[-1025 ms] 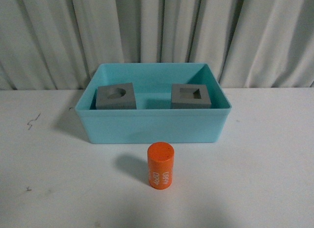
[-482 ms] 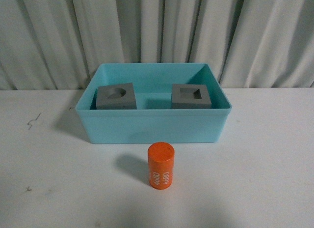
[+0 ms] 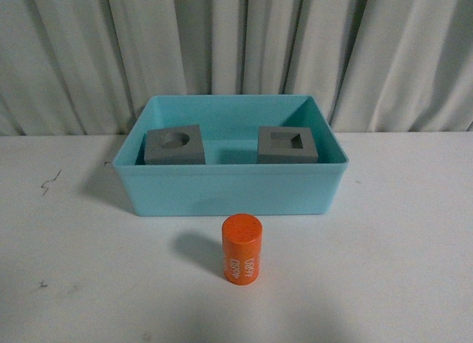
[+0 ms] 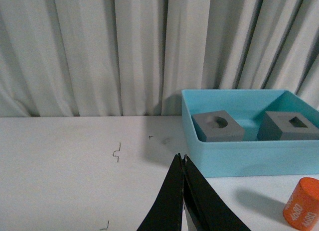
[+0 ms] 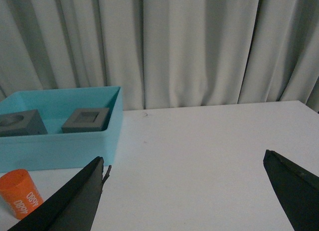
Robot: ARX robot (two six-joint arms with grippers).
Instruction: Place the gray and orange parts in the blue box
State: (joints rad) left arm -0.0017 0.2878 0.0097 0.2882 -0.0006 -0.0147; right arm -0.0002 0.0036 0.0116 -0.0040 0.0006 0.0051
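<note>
The blue box (image 3: 236, 191) stands at the table's middle back. Inside it sit the gray cube with a round recess (image 3: 174, 145) on the left and the gray cube with a square recess (image 3: 287, 145) on the right. The orange cylinder (image 3: 243, 248) stands upright on the table just in front of the box. No arm shows in the front view. My left gripper (image 4: 181, 159) is shut and empty, left of the box (image 4: 249, 154) and the cylinder (image 4: 303, 203). My right gripper (image 5: 184, 164) is open and empty, right of the box (image 5: 60, 146) and the cylinder (image 5: 19, 195).
White table (image 3: 399, 262) with gray curtains (image 3: 236, 47) close behind the box. Small dark marks (image 3: 49, 182) lie on the table's left side.
The orange cylinder's white lettering has not turned; it stays in the same spot. The box and cubes have not moved.
</note>
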